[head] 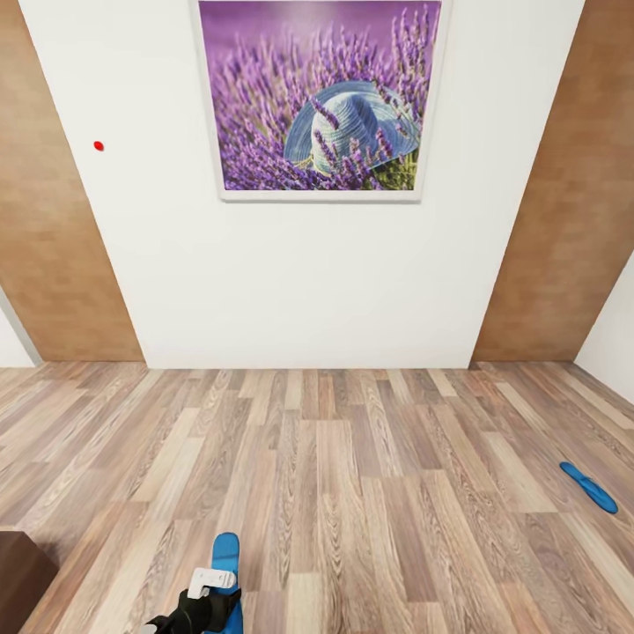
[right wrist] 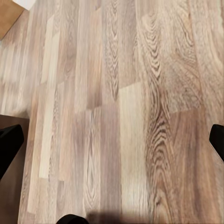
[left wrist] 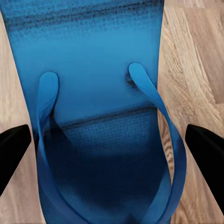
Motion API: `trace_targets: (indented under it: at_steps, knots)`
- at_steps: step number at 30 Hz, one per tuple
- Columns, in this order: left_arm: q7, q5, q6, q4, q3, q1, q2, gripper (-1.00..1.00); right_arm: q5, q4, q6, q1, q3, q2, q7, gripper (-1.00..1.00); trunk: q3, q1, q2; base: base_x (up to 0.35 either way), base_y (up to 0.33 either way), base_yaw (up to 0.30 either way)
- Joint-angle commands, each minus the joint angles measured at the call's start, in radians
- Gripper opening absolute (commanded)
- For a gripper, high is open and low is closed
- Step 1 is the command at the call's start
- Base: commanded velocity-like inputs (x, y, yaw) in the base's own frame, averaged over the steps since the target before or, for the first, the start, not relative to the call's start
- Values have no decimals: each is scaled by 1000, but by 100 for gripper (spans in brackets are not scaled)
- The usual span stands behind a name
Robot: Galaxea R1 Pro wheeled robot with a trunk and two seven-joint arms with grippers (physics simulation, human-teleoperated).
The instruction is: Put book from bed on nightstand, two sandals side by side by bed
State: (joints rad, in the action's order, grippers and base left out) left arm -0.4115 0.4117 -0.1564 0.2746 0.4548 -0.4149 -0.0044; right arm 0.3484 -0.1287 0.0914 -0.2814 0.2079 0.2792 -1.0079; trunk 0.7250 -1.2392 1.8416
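One bright blue sandal (head: 226, 556) is held above the wood floor at the bottom of the head view. My left gripper (head: 210, 608) holds it. In the left wrist view this sandal (left wrist: 100, 70) is close up, straps showing. The left gripper (left wrist: 112, 144) is closed on it, with one black fingertip (left wrist: 13, 142) on each side of the sandal. The second sandal (head: 590, 487) lies far off at the right. My right gripper (right wrist: 112, 140) is open over bare floor. The book, the bed and the nightstand are out of view.
A white wall with a framed lavender picture (head: 319, 97) stands ahead, between brown wall panels. The corner of a dark brown piece of furniture (head: 19, 574) juts in at the lower left; I cannot tell which piece it is. Wood-plank floor (head: 352, 475) stretches between the two sandals.
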Motion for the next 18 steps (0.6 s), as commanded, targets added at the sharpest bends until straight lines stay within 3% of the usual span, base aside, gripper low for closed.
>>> trace_targets:
  at_steps: [1, 18]
  knots:
    - [-4, 10, -5, 0, 8, -1, 0, -100, -6, 1, 7, -1, 5, 0, -2, 100, 1, 0, 0, 329, 0, 0]
    - [-4, 10, -5, 0, 8, -1, 0, -100, -6, 1, 7, -1, 5, 0, -4, 100, 1, 0, 0, 333, 0, 0]
